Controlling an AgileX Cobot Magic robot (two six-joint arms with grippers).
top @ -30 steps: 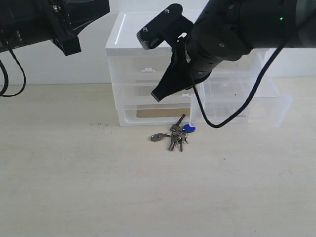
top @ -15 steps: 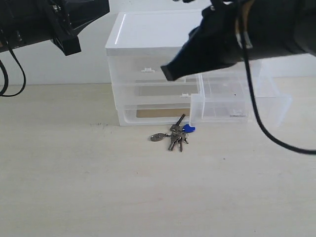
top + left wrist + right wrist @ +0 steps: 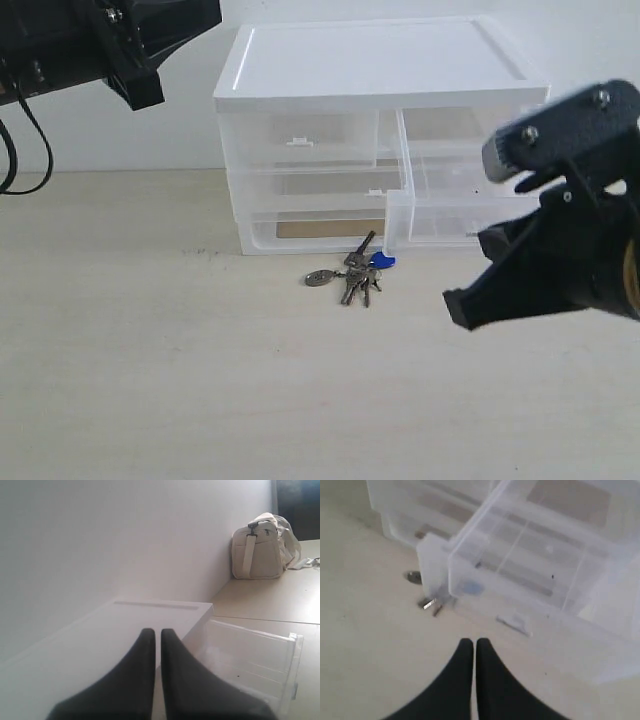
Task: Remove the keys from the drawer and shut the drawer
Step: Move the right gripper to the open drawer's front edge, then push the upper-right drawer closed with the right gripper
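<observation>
The keys [image 3: 355, 275] lay on the table [image 3: 150, 380] by the open drawer [image 3: 450, 215], and the left gripper [image 3: 154, 631] and right gripper [image 3: 473, 641] were both pressed together, empty.

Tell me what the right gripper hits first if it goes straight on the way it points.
Likely the front panel of the open drawer, just ahead of the shut right gripper; depth is unclear, so the table might come first.

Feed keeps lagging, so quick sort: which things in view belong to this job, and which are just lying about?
Job: keys, on the table before the cabinet; drawer, pulled out; right hand, shut.
Just about: beige bag; other small drawer, shut; left hand, shut.
</observation>
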